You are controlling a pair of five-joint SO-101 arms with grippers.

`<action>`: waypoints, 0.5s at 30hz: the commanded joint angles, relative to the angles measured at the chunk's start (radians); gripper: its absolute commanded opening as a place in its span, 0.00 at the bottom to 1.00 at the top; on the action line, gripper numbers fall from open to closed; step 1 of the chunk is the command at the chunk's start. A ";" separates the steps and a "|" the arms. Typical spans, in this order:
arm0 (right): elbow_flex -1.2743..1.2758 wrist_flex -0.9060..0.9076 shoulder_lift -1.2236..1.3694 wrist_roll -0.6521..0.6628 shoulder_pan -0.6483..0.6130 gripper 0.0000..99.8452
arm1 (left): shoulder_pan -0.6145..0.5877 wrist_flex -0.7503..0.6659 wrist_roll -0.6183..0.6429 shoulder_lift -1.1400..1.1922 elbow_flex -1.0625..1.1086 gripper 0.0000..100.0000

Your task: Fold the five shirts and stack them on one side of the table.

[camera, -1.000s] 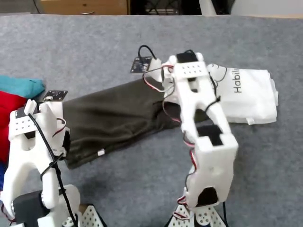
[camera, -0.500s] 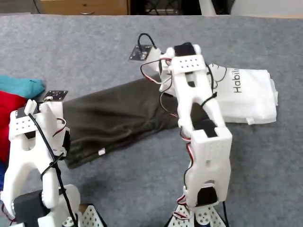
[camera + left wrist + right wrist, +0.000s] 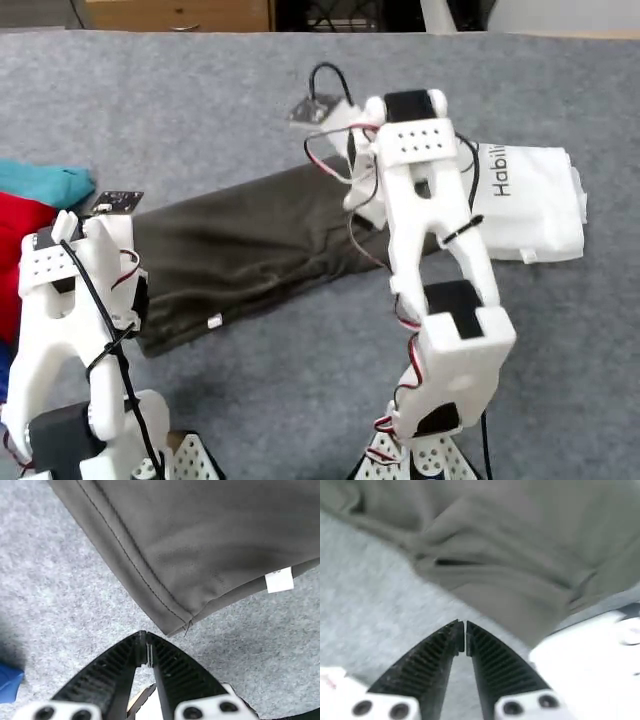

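dark olive shirt (image 3: 250,245): lies flat on the grey table (image 3: 200,100), across the middle of the high view.
long axis: diagonal, running from lower left to upper right.
ends: the hem end with a white tag (image 3: 213,322) points to the lower left; the other end runs under the right arm (image 3: 430,200), just beside the white shirt (image 3: 530,205).
white shirt: folded, at the right middle of the frame, its long side running left to right.
teal shirt (image 3: 45,182) and red shirt (image 3: 20,240): bunched at the left edge, teal above red.
left gripper (image 3: 145,639): fingers pressed together on nothing, tips over bare table just short of the olive hem corner, not touching it.
right gripper (image 3: 464,627): fingers pressed together, holding nothing, over the table at the edge of the wrinkled olive cloth.
change: the right arm has lifted and shifted slightly to the right, its wrist now closer to the white shirt; the left arm (image 3: 70,300) and the olive shirt stay put.
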 commanded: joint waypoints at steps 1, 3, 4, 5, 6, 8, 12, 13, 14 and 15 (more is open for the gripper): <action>0.131 -0.101 -0.081 -0.011 -0.037 0.01 | -0.002 -0.002 -0.006 -0.031 0.005 0.03; 0.209 -0.193 -0.077 -0.012 -0.048 0.01 | -0.002 -0.002 -0.006 -0.031 0.007 0.03; 0.243 -0.244 -0.068 -0.012 -0.052 0.01 | -0.002 -0.002 -0.006 -0.031 0.007 0.03; 0.269 -0.296 -0.054 -0.012 -0.054 0.01 | -0.002 -0.002 -0.006 -0.031 0.007 0.03; 0.285 -0.342 -0.036 -0.012 -0.057 0.01 | -0.002 -0.002 -0.006 -0.031 0.007 0.03; 0.291 -0.436 0.016 -0.012 -0.057 0.01 | -0.002 -0.002 -0.006 -0.031 0.007 0.03; 0.228 -0.534 0.143 -0.012 -0.057 0.01 | -0.002 -0.002 -0.006 -0.031 0.008 0.03; 0.200 -0.537 0.168 -0.014 -0.057 0.01 | -0.001 -0.002 -0.006 -0.031 0.008 0.03; 0.170 -0.535 0.188 -0.028 -0.057 0.01 | -0.001 -0.002 -0.006 -0.031 0.008 0.03; 0.137 -0.537 0.206 -0.054 -0.058 0.01 | -0.004 -0.002 -0.006 -0.032 0.008 0.03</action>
